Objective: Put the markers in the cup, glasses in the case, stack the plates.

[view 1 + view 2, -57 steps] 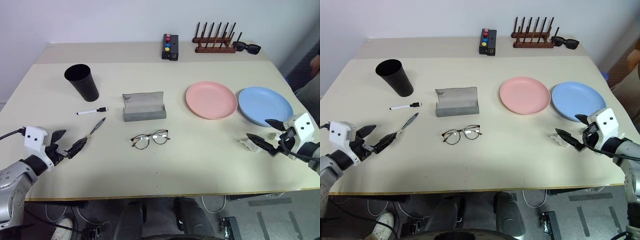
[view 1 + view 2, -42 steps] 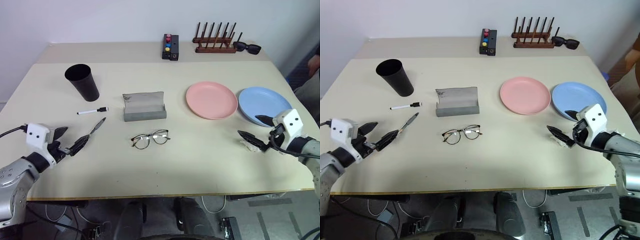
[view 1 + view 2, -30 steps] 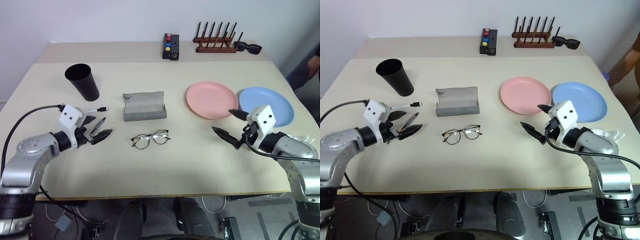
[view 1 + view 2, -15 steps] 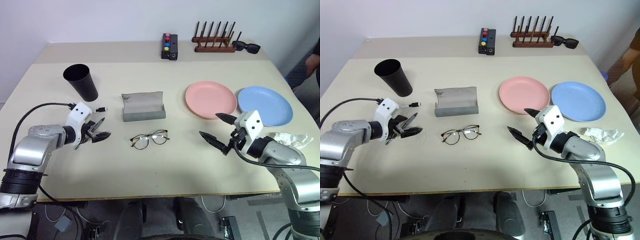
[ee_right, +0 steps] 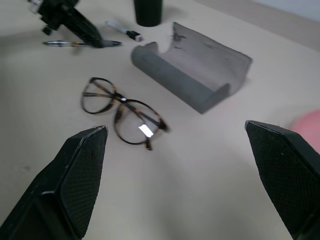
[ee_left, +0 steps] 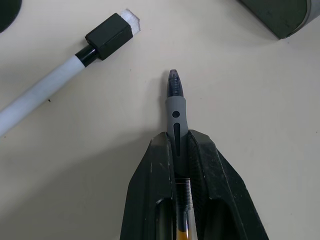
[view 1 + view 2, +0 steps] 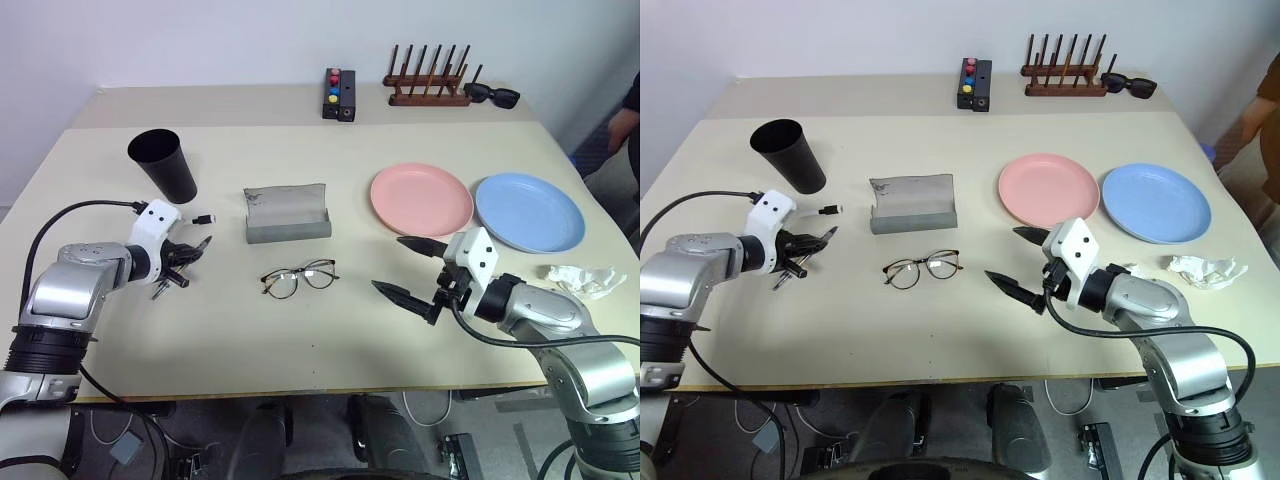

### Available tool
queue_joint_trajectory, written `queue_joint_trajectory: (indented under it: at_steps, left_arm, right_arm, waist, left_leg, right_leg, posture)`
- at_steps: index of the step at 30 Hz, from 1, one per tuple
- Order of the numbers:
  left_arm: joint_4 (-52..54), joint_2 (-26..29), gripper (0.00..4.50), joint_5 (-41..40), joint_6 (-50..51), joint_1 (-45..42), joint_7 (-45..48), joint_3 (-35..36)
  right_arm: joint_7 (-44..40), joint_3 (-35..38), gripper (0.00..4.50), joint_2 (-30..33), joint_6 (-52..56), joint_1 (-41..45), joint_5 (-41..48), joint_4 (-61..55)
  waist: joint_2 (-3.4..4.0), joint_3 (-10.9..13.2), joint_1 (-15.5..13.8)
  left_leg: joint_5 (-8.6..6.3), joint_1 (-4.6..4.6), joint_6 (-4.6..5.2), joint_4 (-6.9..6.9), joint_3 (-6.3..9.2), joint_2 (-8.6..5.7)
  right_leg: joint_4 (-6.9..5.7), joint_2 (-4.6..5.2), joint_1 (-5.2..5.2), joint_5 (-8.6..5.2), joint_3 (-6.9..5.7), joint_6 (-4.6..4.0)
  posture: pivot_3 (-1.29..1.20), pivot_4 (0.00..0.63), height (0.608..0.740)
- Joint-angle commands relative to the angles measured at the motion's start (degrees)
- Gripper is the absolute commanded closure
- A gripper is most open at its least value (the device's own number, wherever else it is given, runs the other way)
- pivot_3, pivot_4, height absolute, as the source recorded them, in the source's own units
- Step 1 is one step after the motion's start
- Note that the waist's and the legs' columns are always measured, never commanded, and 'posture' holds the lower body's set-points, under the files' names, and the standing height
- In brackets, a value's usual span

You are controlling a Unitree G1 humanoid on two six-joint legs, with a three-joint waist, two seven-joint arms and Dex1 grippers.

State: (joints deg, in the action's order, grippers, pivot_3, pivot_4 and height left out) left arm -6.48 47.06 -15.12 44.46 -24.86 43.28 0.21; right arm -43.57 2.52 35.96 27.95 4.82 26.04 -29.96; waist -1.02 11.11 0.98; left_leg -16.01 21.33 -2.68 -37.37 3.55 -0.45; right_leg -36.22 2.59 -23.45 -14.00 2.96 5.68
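Observation:
My left gripper point(image 7: 185, 262) lies low on the table, shut on the dark grey marker point(image 6: 176, 100), whose tip sticks out past the fingers. Just beyond it lies the white marker point(image 6: 50, 85) with its black cap. The black cup point(image 7: 162, 165) stands upright behind them. The grey case point(image 7: 288, 213) sits open at mid-table, and the glasses point(image 7: 300, 278) lie folded in front of it. My right gripper point(image 7: 388, 263) hovers open to the right of the glasses, empty. The pink plate point(image 7: 422, 199) and the blue plate point(image 7: 529, 211) lie side by side, apart.
At the back of the table stand a wooden peg rack point(image 7: 430, 85), black sunglasses point(image 7: 493, 95) and a small box with coloured buttons point(image 7: 340, 93). A crumpled tissue point(image 7: 580, 278) lies near the right edge. A person point(image 7: 630, 110) is at the far right.
My left gripper has closed on the dark grey marker where it lay. My right arm has swung left from beside the plates toward the glasses, still open.

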Motion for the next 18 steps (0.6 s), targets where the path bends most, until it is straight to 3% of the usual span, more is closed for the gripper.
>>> queue_joint_trajectory:
  at_steps: [1, 7, 11, 15, 18]
  left_arm:
    - [1.05, -0.79, 4.45, -2.16, -1.73, 1.03, 0.57, 4.46]
    - [8.36, -3.17, 4.45, -11.29, -8.04, 0.17, 4.28, 15.02]
    - [5.56, -8.55, 4.45, -18.07, -7.85, -11.82, -3.28, 22.87]
    - [-3.08, -12.41, 4.45, -15.03, -18.33, -23.29, -10.79, 25.31]
    - [-11.59, -13.04, 4.45, -8.54, -27.79, -28.91, -14.15, 22.07]
  right_arm:
    - [-0.04, -2.19, 0.0, -0.91, 0.62, 1.32, 1.66, -3.67]
    - [0.17, -5.27, 0.0, -2.32, 1.01, 4.03, 1.61, -3.61]
    - [0.58, -7.23, 0.0, -3.89, 0.75, 6.11, 1.01, -2.34]
    - [0.69, -8.05, 0.0, -4.96, 0.44, 8.13, 0.68, -0.87]
    - [0.57, -8.72, 0.0, -5.66, 0.33, 9.24, 0.55, -0.3]
  waist:
    - [0.0, 0.0, 0.01]
    - [-0.09, 0.04, -0.36]
    - [-0.15, 0.07, -0.56]
    - [-0.15, 0.06, -0.05]
    - [-0.15, 0.06, 0.04]
  left_leg:
    - [0.0, 0.01, 0.0, 0.0, 0.01, 0.01]
    - [0.0, 0.18, -0.01, -0.01, 0.02, 0.02]
    - [0.0, 0.24, -0.01, -0.14, 0.18, -0.02]
    - [0.0, 0.2, -0.01, -0.29, 0.15, -0.18]
    - [-0.01, 0.16, 0.0, -0.27, 0.13, -0.21]
  right_leg:
    - [-0.01, 0.0, -0.01, 0.0, -0.01, 0.0]
    - [0.03, 0.06, -0.13, 0.01, -0.03, 0.0]
    - [0.04, 0.07, -0.06, 0.01, -0.16, 0.01]
    - [0.02, 0.06, 0.02, 0.06, -0.16, 0.09]
    - [0.01, 0.03, 0.01, 0.06, -0.13, 0.1]
  posture:
    - [0.0, 0.15, 0.735]
    - [0.0, 0.15, 0.735]
    - [0.0, 0.15, 0.735]
    - [0.0, 0.15, 0.735]
    - [0.0, 0.15, 0.735]
